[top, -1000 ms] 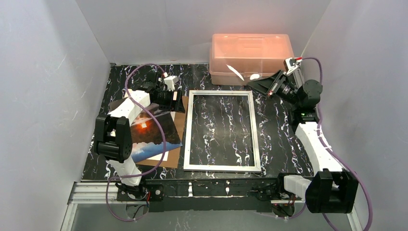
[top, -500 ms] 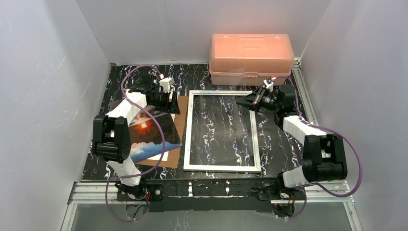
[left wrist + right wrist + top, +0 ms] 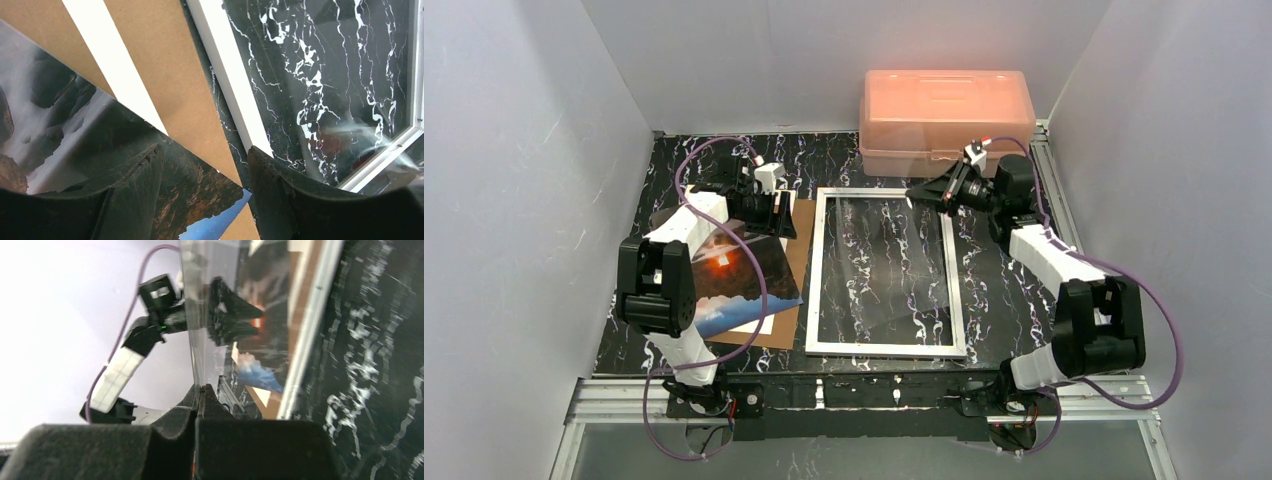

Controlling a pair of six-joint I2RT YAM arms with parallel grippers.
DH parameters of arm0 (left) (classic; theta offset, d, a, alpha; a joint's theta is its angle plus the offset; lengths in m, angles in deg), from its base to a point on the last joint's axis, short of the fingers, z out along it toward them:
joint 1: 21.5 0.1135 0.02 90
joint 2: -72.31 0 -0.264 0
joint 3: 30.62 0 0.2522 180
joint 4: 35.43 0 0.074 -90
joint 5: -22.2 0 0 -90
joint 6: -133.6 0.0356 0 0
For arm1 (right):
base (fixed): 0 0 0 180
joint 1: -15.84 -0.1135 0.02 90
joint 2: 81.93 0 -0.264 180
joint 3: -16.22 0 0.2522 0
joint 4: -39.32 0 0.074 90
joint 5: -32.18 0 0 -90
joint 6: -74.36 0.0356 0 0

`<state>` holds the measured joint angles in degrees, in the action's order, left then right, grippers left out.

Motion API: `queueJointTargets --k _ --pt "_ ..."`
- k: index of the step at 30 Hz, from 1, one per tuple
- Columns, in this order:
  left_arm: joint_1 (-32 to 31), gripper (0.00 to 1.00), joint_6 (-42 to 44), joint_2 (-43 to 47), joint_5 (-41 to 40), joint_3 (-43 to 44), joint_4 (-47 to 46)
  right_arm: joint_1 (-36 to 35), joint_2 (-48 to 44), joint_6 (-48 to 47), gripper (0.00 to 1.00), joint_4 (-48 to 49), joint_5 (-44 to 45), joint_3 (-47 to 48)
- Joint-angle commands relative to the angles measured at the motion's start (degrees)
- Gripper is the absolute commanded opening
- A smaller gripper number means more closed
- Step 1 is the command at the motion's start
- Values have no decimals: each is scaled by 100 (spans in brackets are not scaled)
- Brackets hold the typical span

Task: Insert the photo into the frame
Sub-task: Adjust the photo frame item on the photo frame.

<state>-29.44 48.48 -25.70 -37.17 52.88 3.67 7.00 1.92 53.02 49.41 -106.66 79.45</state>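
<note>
Nearest, on the left of the counter [image 3: 994,270], the photo [image 3: 749,280] lies flat on a brown board [image 3: 795,255], just beside the left rail of the white frame [image 3: 815,270] and outside it. Farther back, the left claw [image 3: 786,225] hangs over the photo's far right corner, jaws apart and gripping nothing. Beyond, at the frame's far right corner, the right claw [image 3: 916,193] is pinched tight on the edge of the clear pane [image 3: 884,260], which tilts up off the frame in front of the pink box [image 3: 944,110].

Booth with pale walls [image 3: 514,150]
Plain grey-white on three sides; black, white-veined marble surface [image 3: 994,305] below; soft, even light.
</note>
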Motion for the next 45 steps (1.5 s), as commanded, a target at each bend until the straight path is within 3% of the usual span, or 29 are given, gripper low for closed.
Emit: queueJointTargets --k 1,4,12,16,20,33,40,45 --pt "254 59 -441 -32 -115 87 130 -279 -558 392 1 353 81 716" --pt "446 60 -848 -56 -303 107 121 -407 -689 766 1 704 178 721" --pt "568 61 -743 50 -502 19 134 -469 -610 2616 1 3131 473 -558" --pt "569 61 -648 93 -455 -12 107 -464 -292 2662 1 3265 477 -939" --pt "572 61 -515 98 -338 -37 144 -430 42 2270 1 2847 405 -1159" --pt "316 63 -23 -49 144 -1 204 -330 358 -1176 1 -1115 621 -145" --pt "74 63 119 -405 212 215 192 -268 513 -1842 1 -1549 902 -92" --pt "-67 61 81 -572 206 328 155 -216 408 -1775 1 -1192 1043 -431"
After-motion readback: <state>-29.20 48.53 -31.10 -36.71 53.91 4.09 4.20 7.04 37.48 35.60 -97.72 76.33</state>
